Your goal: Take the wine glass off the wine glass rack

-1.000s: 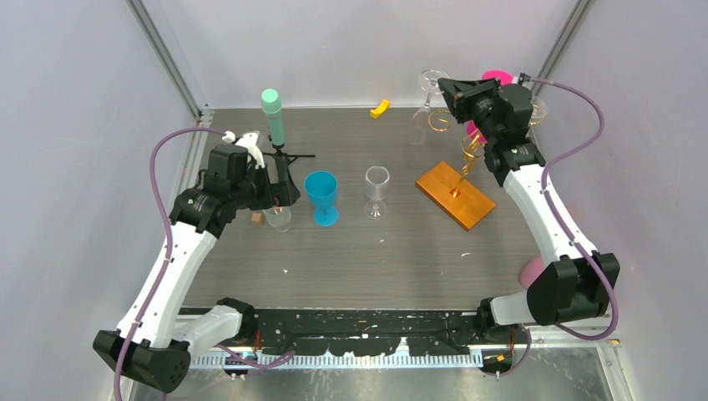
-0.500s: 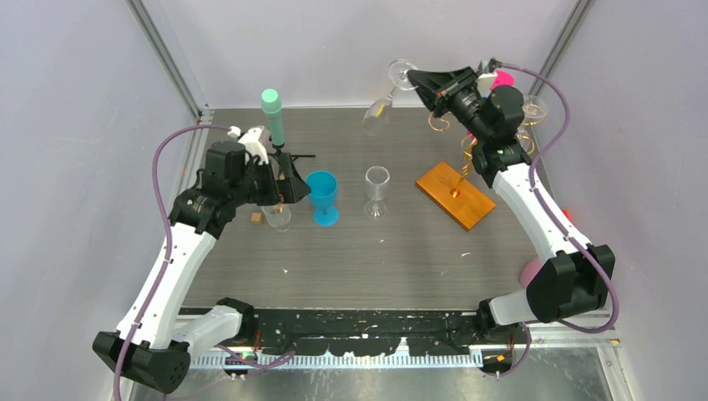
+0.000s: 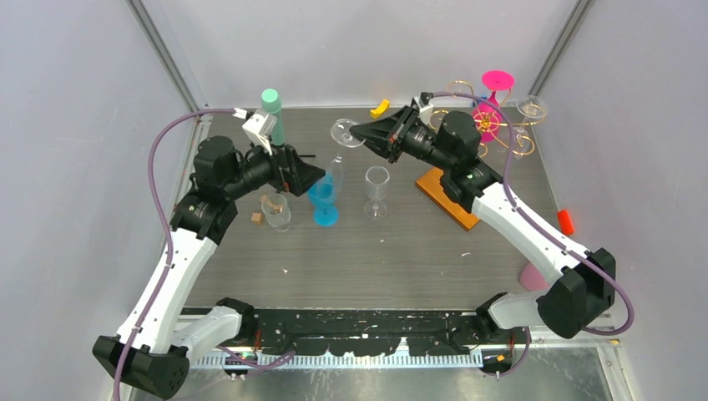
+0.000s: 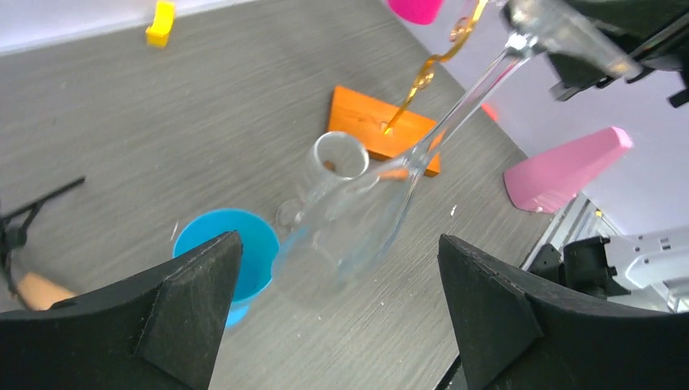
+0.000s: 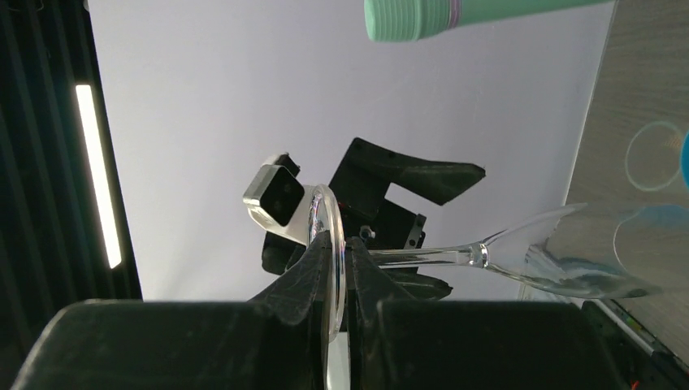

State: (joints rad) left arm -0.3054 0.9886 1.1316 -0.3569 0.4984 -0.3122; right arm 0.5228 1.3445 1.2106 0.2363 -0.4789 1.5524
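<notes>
My right gripper (image 3: 364,134) is shut on the round foot of a clear wine glass (image 3: 337,171). It holds the glass in the air, clear of the rack, with the bowl tilted down and left. The right wrist view shows the foot pinched between the fingers (image 5: 321,268). My left gripper (image 3: 314,177) is open, and the bowl (image 4: 357,219) hangs between and just beyond its wide jaws without touching them. The gold wire rack (image 3: 484,117) stands at the back right on its orange wooden base (image 3: 436,185). A pink glass (image 3: 498,82) and a clear glass (image 3: 530,107) hang on it.
A blue goblet (image 3: 321,200), an upright clear glass (image 3: 376,188) and a small glass (image 3: 276,213) stand mid-table. A black tripod with a mint cylinder (image 3: 271,113) stands back left. A yellow piece (image 3: 381,107), a red piece (image 3: 566,221) and a pink wedge (image 3: 532,274) lie around.
My right arm has carried the clear glass off the rack, left and down toward the left gripper. My left gripper has lifted from the small glass and turned toward it.
</notes>
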